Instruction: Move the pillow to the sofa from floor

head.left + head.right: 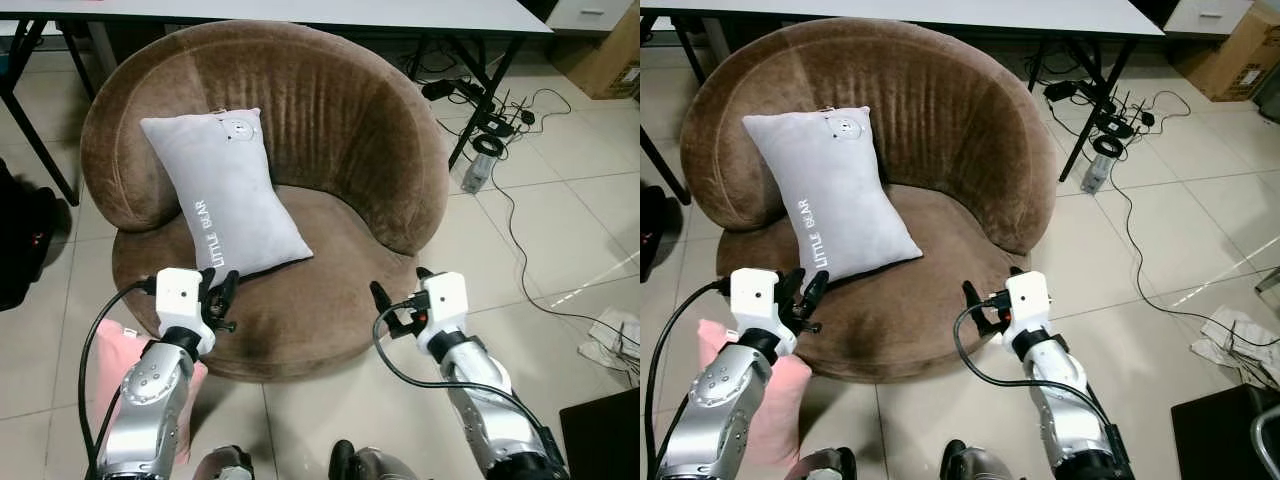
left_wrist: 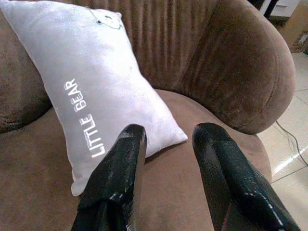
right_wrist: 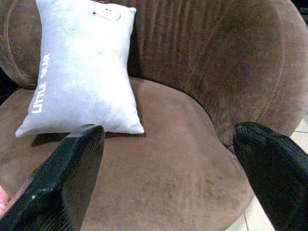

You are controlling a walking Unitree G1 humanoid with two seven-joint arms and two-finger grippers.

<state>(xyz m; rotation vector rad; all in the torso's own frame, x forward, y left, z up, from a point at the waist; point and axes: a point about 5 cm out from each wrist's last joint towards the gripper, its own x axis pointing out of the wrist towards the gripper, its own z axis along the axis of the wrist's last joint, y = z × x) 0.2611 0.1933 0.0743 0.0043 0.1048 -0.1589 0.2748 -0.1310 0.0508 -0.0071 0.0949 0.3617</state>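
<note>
So from the head view the grey pillow (image 1: 222,190) is already leaning on the sofa (image 1: 330,110) back – light, squashy, grab a corner. Left gripper (image 2: 166,144) partly open, empty; right gripper (image 3: 173,159) wide open, empty.

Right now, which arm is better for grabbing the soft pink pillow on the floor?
Left. The soft pink pillow lies on the floor by the open left gripper; the right gripper is farther away.

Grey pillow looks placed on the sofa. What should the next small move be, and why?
Probably turn down toward the pink pillow on the floor beside the left arm. The grey pillow already leans on the sofa, and both the left gripper and right gripper are open, holding nothing.
</note>
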